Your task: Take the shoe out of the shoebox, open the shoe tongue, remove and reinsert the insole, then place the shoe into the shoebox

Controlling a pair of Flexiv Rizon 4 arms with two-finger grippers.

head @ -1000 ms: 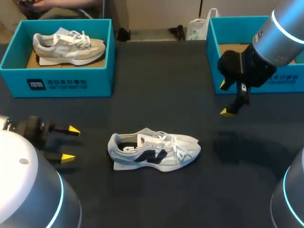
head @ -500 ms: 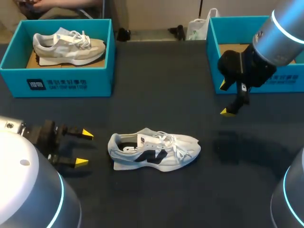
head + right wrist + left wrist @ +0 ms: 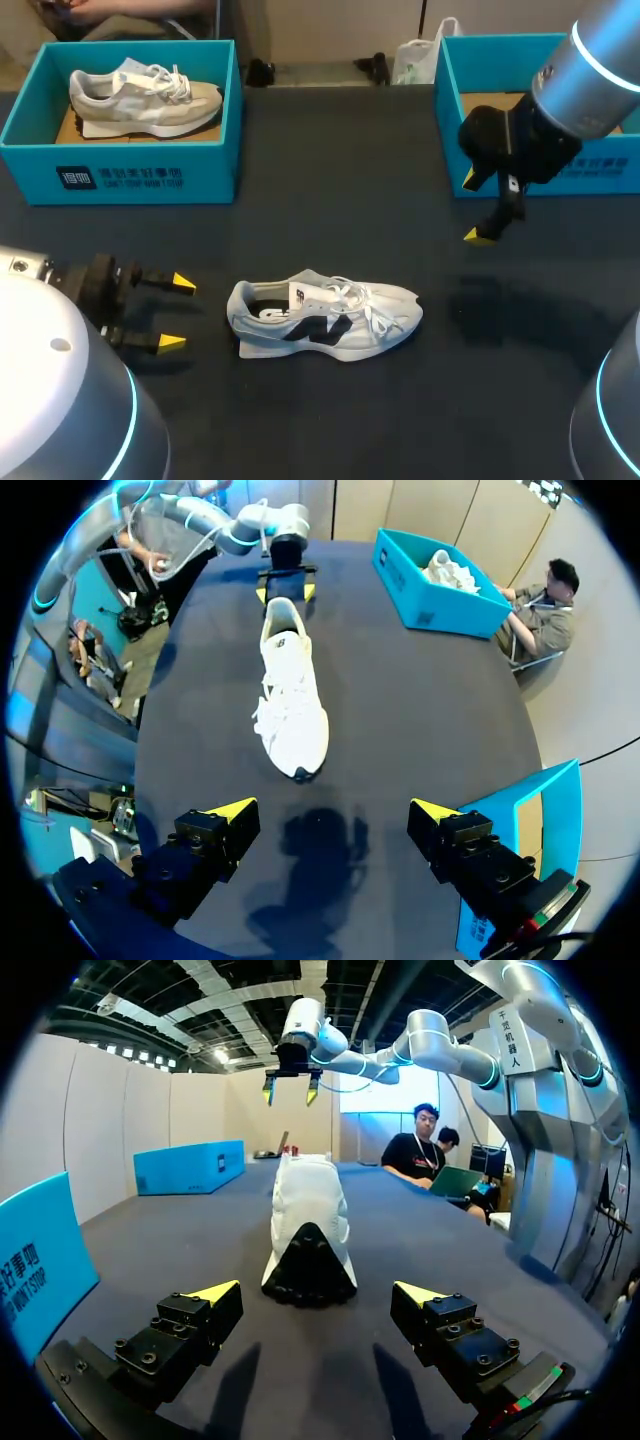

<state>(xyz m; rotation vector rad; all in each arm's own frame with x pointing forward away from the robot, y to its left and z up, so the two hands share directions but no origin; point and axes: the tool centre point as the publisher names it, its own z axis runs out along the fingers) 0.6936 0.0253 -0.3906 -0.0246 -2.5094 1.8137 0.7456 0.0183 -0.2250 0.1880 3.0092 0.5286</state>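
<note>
Shoe point(image 3: 325, 317) stands on its sole at lower centre, out of the box point(image 3: 500, 40) at upper right. Left gripper point(image 3: 177, 312), wide and empty, faces the heel point(image 3: 240, 305). Right gripper point(image 3: 474, 208), wide and empty, hangs at upper right. Recommended: clamp the heel squarely before lifting the tongue point(image 3: 318, 293).

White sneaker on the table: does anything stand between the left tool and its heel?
Nothing visible does. The open left tool faces the heel of the white-and-black sneaker, with only bare dark tabletop between them.
</note>
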